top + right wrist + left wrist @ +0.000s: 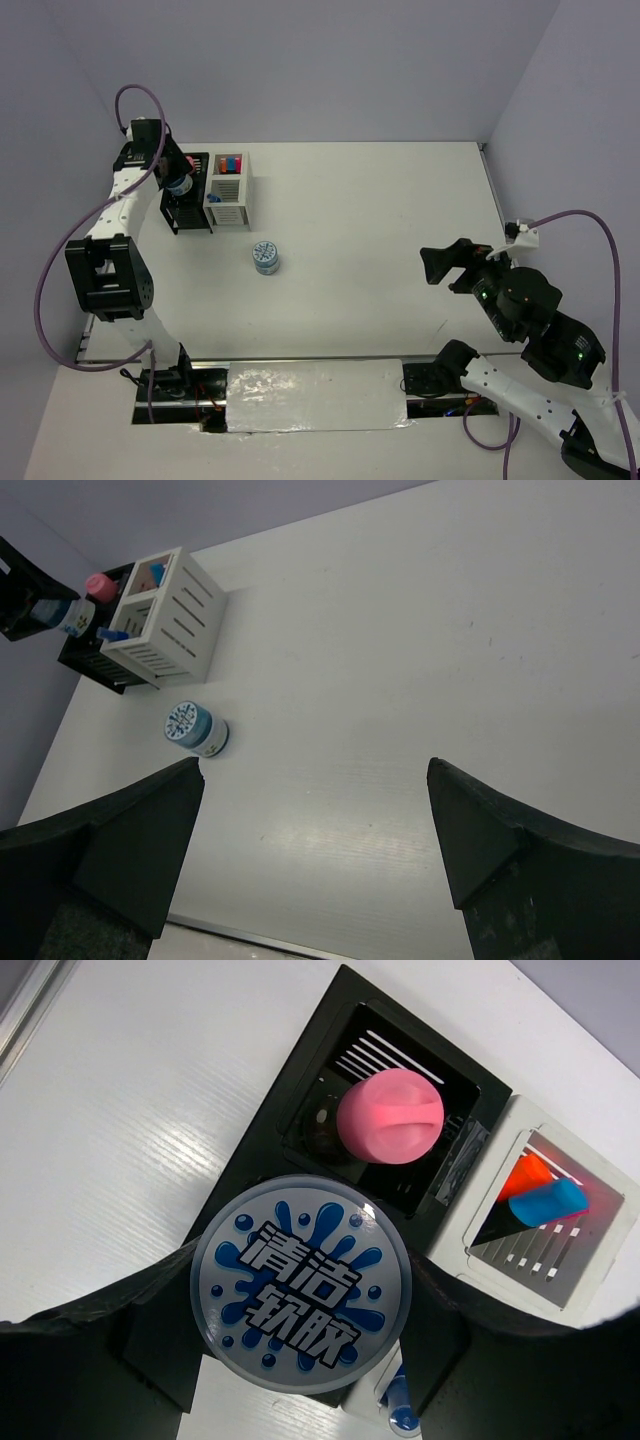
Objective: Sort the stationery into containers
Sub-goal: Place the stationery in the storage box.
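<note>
Nearest us, our right gripper (315, 770) hangs with jaws wide apart over the white table (380, 200). Our left gripper (172, 175) clamps a round light-blue tin (300, 1295) over the black box (268, 1125), which holds a pink-capped bottle (390, 1117). The white box (232, 210) beside it holds an orange-capped highlighter (525, 1175) and a blue-capped highlighter (555, 1200). A second tin (265, 257) sits on the table nearby.

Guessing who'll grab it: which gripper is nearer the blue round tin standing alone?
Left. Left gripper hovers over the black slatted box behind the tin; right gripper is far to its right.
</note>
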Controlling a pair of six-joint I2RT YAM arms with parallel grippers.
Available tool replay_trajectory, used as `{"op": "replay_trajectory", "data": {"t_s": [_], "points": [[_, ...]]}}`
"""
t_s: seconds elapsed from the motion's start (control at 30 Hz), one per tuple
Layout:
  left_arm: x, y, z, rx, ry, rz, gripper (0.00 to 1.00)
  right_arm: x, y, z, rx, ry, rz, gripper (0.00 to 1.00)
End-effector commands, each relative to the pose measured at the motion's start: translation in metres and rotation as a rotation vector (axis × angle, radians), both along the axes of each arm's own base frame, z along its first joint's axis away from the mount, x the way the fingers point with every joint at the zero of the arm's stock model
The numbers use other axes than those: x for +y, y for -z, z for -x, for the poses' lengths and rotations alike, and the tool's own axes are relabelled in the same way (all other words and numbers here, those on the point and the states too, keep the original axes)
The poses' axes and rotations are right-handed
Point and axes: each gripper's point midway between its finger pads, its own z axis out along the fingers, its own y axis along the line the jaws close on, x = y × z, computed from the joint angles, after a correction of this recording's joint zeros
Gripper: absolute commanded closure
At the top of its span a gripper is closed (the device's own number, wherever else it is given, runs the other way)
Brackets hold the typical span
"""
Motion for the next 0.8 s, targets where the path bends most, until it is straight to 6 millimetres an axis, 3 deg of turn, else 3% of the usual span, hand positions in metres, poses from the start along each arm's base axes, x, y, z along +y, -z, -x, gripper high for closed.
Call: {"op": "replay_trajectory", "data": {"t_s": [0.0,0.37,0.77], "points": [[-0.004,-0.010,-0.004,-0.026,0.021,-0.045,1.00,0.004,-0.008,-0.004,-0.032,-0.006,-0.018,0.00],[-0.021,-0.011,0.003,0.023,0.050,-0.113,1.00,0.005,-0.004,-0.003,-0.027,-0.012,-0.019,0.00],[-0.010,-0.004,0.009,0.074,0.001,-0.154,1.00,0.006,-0.004,-0.003,-0.028,-0.017,-0.015,0.00]]}}
